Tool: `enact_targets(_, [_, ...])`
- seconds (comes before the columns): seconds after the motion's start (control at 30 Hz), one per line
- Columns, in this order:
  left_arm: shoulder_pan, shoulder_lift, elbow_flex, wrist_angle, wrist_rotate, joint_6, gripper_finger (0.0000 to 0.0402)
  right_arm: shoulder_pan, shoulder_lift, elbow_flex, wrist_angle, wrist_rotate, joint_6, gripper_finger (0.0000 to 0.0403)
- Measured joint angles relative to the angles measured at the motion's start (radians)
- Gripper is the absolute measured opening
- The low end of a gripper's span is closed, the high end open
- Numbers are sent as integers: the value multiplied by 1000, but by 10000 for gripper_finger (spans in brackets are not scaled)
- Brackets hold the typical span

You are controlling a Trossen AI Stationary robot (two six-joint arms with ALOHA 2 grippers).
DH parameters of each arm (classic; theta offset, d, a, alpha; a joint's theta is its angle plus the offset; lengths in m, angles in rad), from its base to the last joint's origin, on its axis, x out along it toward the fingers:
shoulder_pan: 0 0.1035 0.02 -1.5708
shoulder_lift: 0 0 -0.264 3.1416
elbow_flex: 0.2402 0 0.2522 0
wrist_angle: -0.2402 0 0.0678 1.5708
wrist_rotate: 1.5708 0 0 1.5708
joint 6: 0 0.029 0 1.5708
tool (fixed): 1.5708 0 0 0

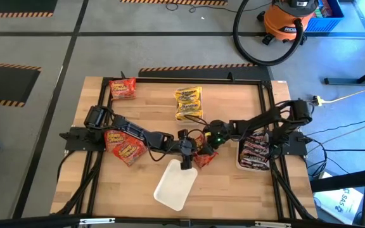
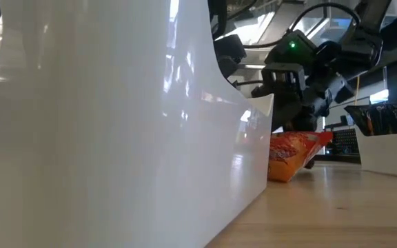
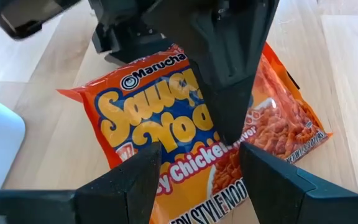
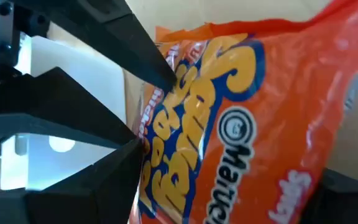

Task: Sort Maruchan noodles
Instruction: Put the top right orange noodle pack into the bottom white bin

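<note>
High view shows both arms meeting mid-table over one orange noodle packet, which sits just beside the near empty white tray. In the left wrist view the left claw has its fingers part-closed on the packet, likely pinching it, while a finger of the other arm presses down across the print. The right claw is still part open around one edge of the packet, with the bag lifted on that side in the low view. Other packets: a red pile by the left arm, another red one at the far left corner, yellow ones at the far middle, and dark ones in the tray on the right. My guess on handling: the bag is light, crinkly and slick, with a brittle noodle block inside, so it'll flop and slide if squeezed in the middle. Better to pinch the flat sealed edge, gently, since crushing it would crack the noodles.
</note>
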State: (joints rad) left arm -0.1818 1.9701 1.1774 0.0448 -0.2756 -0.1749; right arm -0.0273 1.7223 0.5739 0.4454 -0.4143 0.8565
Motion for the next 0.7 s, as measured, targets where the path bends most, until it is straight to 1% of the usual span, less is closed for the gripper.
enact_targets(0.07, [0, 0, 0, 0, 1, 0, 211, 0, 10, 0, 26, -5, 2, 279])
enact_targets(0.13, [0, 0, 0, 0, 1, 2, 211, 1, 13, 0, 39, -7, 1, 262])
enact_targets(0.37, [-3, -8, 0, -4, -2, 2, 211, 1, 12, 0, 59, -12, -13, 168])
enact_targets(0.47, [-12, -40, -1, -19, -4, 24, 211, 1, 6, 0, 63, -23, -32, 139])
enact_targets(0.57, [-19, -89, -1, -69, -24, 38, 211, 2, 6, 4, 63, -24, -53, 127])
enact_targets(0.7, [-28, -181, -1, -180, -65, 39, 211, 2, 1, 4, 57, -31, -70, 126])
